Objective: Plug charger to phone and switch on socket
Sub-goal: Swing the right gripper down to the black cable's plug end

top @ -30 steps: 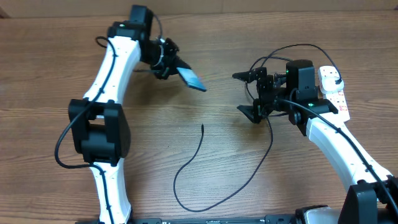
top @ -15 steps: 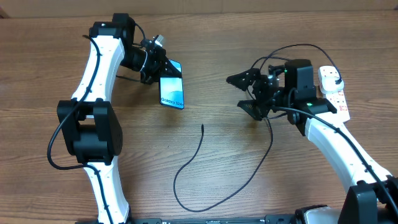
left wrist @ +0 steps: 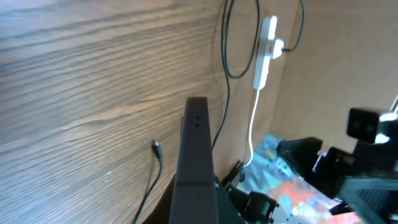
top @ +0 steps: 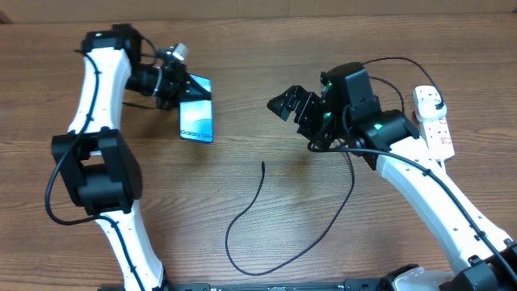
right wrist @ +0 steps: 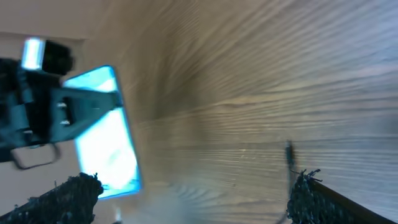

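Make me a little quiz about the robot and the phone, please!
1. True or false: the left hand holds the phone.
2. Pick one: the right hand is A) open, B) shut, C) hidden.
3. Fill in: the charger's tip is lying on the ____, with no hand on it.
Key: 1 true; 2 A; 3 table.

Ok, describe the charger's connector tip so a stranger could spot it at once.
On the wooden table, a thin black charger cable loops across the middle. Its connector tip lies right of the lit phone, the only loose cable end.
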{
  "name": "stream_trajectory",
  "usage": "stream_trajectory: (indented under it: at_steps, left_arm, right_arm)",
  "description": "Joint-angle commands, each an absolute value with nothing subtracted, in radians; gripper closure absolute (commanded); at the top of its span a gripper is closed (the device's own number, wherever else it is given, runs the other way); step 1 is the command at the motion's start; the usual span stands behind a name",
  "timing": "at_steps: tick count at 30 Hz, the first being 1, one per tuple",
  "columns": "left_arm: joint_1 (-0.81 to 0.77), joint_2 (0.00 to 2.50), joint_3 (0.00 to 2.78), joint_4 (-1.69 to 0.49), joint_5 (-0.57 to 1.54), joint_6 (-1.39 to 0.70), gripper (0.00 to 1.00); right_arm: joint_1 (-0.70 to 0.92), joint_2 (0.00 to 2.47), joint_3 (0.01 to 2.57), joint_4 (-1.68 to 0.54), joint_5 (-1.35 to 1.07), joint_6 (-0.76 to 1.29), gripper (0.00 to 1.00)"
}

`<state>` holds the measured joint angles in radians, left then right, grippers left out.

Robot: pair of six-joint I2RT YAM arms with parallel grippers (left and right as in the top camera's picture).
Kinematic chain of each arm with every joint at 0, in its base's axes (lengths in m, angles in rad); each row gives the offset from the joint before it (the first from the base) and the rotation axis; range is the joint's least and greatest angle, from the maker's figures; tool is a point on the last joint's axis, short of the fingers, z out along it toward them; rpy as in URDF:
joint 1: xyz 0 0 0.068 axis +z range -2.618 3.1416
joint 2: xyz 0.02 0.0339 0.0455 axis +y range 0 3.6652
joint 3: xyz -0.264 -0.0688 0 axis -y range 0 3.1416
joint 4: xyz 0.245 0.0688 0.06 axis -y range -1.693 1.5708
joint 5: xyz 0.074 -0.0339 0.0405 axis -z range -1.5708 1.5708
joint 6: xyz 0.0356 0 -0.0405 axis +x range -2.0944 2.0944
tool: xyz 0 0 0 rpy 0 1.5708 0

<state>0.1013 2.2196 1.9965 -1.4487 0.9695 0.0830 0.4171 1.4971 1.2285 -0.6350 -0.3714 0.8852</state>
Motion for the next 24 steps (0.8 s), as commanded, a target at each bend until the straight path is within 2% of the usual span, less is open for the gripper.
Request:
stream_trajectory:
  at_steps: [1,8,18,24]
  left_arm:
    - [0.134,2.179,2.014,-1.464,1.015,0.110,0.96]
    - [0.151,2.179,2.014,-1.470,1.012,0.113,0.96]
    - [0.153,2.179,2.014,-1.469,1.007,0.135,0.96]
    - [0.159,2.179,2.014,-1.468,0.973,0.135,0.96]
  right_arm:
    - [0.460,1.517,1.251,-0.681,-0.271,0.849,0.00]
    - [0.573,1.625,1.251,-0.751,-0.138,0.829,0.00]
    - [0.669,1.819,1.251,-0.764,-0.059,0.810,0.00]
    - [0.688,1.853,1.251,-0.773,-0.057,0.809,0.00]
